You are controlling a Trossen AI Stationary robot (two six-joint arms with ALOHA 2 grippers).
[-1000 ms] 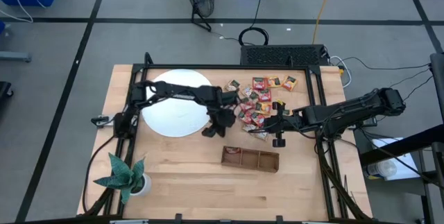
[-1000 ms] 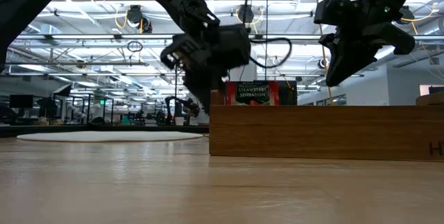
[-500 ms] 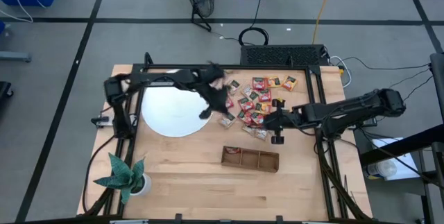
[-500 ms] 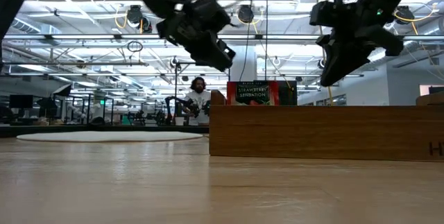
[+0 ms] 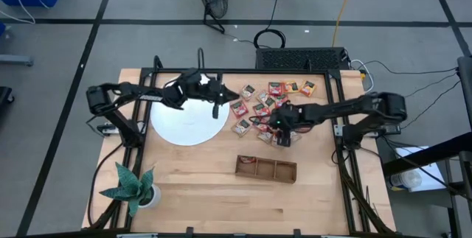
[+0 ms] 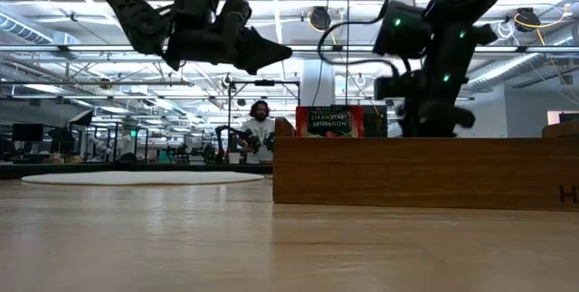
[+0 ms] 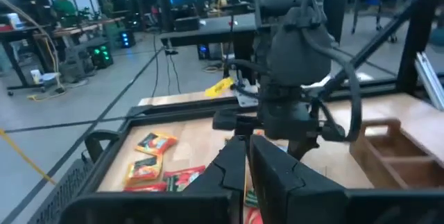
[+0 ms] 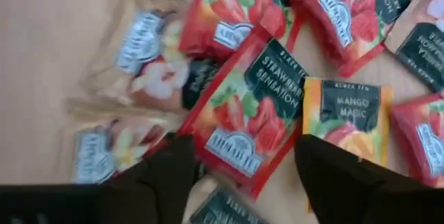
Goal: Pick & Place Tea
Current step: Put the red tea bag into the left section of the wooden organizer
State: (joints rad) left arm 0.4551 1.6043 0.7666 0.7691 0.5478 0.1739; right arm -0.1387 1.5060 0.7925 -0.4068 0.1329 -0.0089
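The right gripper point(image 8: 239, 175), fingers spread over the strawberry sachet point(image 8: 253, 116), should close squarely; the left gripper point(image 5: 215, 95), at nine o'clock, fingers closed, waits.

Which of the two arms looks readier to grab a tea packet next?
The right. Its right gripper hangs open directly over the tea sachets, while the left gripper is shut, over the white disc.

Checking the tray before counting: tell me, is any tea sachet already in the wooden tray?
Yes, in the high view one red sachet lies in the wooden tray's end compartment.
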